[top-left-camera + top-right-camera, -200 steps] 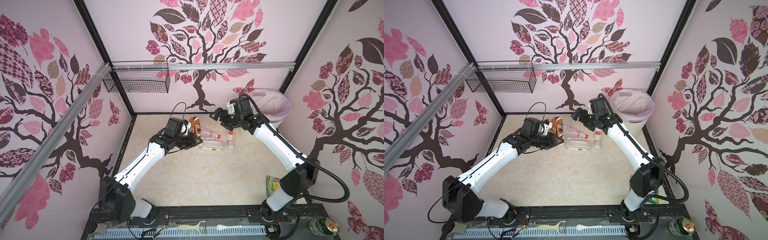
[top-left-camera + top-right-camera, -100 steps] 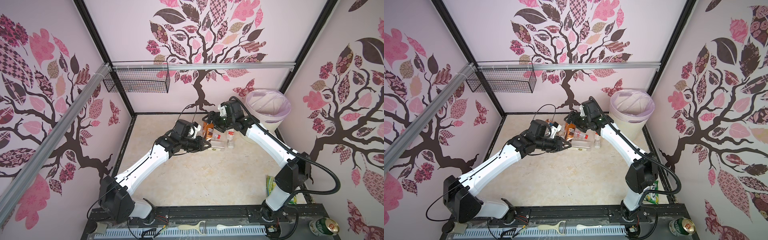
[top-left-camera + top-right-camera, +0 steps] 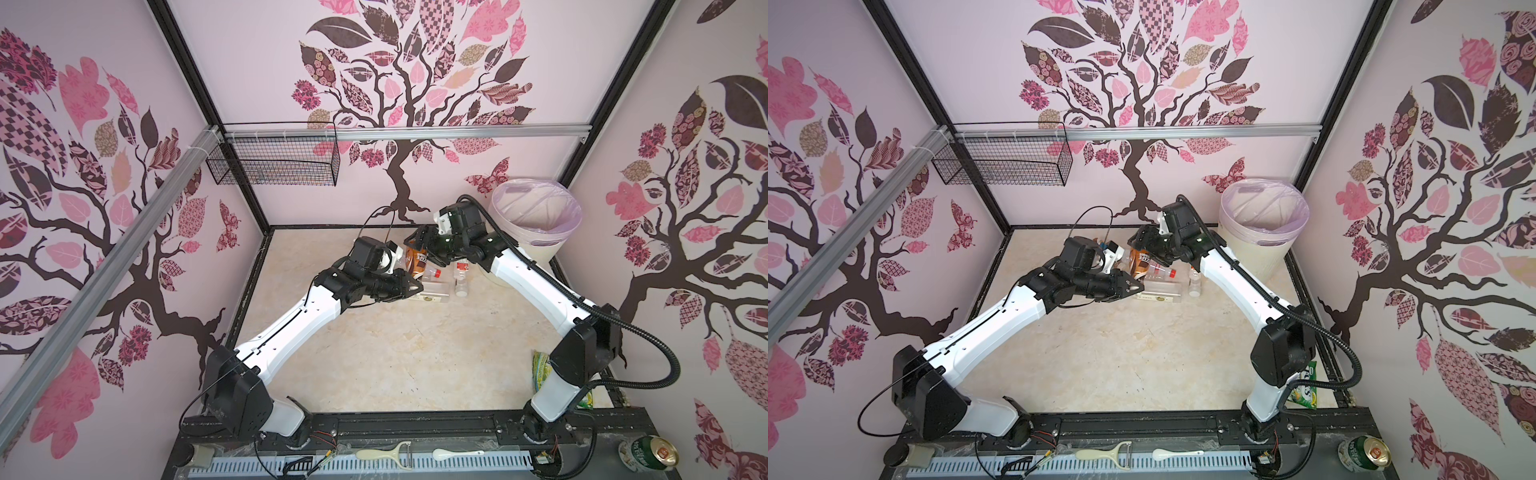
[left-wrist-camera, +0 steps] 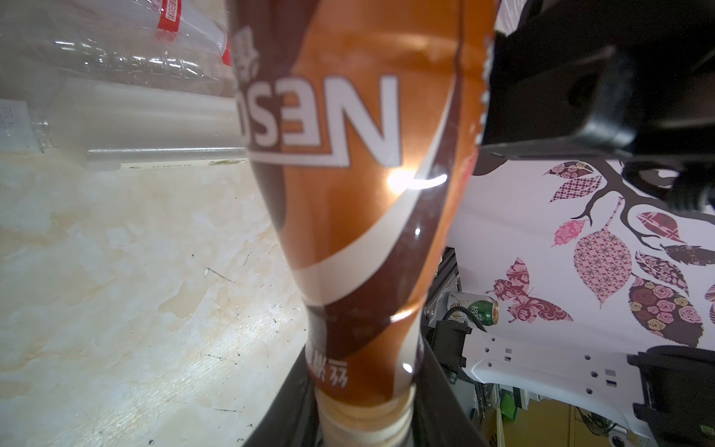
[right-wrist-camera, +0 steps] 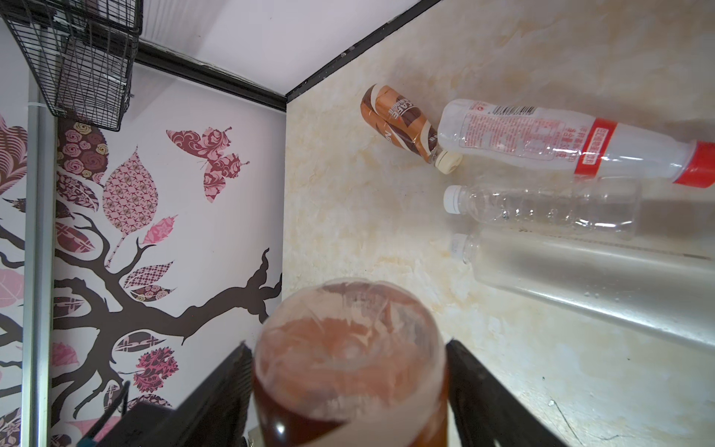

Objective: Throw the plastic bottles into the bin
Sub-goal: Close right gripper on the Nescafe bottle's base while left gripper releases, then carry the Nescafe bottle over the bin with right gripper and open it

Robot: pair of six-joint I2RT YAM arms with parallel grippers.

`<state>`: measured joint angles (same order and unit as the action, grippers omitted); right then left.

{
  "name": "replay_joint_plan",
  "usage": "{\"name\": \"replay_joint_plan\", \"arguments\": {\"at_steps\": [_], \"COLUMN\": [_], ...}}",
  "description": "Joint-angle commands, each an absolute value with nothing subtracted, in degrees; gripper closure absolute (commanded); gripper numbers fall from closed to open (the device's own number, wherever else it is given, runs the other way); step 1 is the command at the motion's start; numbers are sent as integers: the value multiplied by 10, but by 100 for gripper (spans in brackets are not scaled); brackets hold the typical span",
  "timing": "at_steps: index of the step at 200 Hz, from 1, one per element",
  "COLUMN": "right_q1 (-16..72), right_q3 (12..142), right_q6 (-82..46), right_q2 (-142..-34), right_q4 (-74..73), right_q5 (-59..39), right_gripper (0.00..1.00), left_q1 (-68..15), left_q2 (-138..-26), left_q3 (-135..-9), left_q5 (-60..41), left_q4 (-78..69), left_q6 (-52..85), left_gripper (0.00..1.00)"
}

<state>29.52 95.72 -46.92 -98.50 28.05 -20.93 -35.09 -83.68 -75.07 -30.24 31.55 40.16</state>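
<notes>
A brown-wrapped bottle (image 3: 417, 259) (image 3: 1142, 262) hangs tilted above the floor between both arms. My left gripper (image 3: 411, 282) (image 4: 363, 418) is shut on its neck just below the cream cap. My right gripper (image 3: 424, 249) (image 5: 348, 371) has a finger against each side of the bottle's base (image 5: 348, 340). Below them lie a second brown bottle (image 5: 398, 124), a red-capped clear bottle (image 5: 561, 143), a white-capped clear bottle (image 5: 541, 209) and a square clear bottle (image 3: 434, 291). A small clear bottle (image 3: 461, 274) lies on its side beside them. The cream bin (image 3: 540, 245) (image 3: 1262, 257) with its lilac liner stands in the back right corner.
A black wire basket (image 3: 274, 166) hangs on the back left wall. A yellow-green snack bag (image 3: 542, 365) lies by the right arm's base. A green can (image 3: 648, 455) lies on the front rail at the right, with a peeler (image 3: 386, 453) and a spoon (image 3: 455, 454) nearer the middle.
My left gripper carried the brown bottle a little to the right. My right gripper swung over from the bin side and narrowed its jaws round the bottle's base.
</notes>
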Motion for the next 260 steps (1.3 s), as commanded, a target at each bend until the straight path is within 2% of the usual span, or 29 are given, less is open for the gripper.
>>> {"name": "replay_joint_plan", "arguments": {"at_steps": [1, 38, 64, 93, 111, 130, 180, 213, 260], "right_q1": [299, 298, 289, 255, 223, 193, 117, 92, 69], "right_q3": [955, 977, 994, 1015, 1042, 1084, 1161, 1210, 1234], "right_q6": [-465, -444, -434, -422, -411, -380, -305, -238, -154], "right_q2": [-992, -991, -993, -986, -979, -973, -939, -913, -868], "right_q4": [292, 311, 326, 340, 356, 384, 414, 417, 305], "right_q5": [-216, -187, -176, -161, -148, -122, -43, 61, 197], "right_gripper": [24, 34, 40, 42, 42, 43, 43, 44, 45], "left_q1": [-352, -352, -352, -352, -352, -352, -353, -356, -399], "left_q2": [-843, -844, -840, -840, -844, -864, -982, -1057, -1104], "left_q3": [-784, -789, -788, -810, -834, -878, -1096, -1259, -1350], "left_q5": [-302, -299, -295, -268, -248, -225, -233, -242, -243], "left_q4": [299, 305, 307, 333, 347, 369, 428, 438, 483], "left_q6": [395, 392, 399, 412, 424, 438, 482, 533, 523], "left_gripper": [73, 69, 58, 44, 31, 3, 2, 2, 2]}}
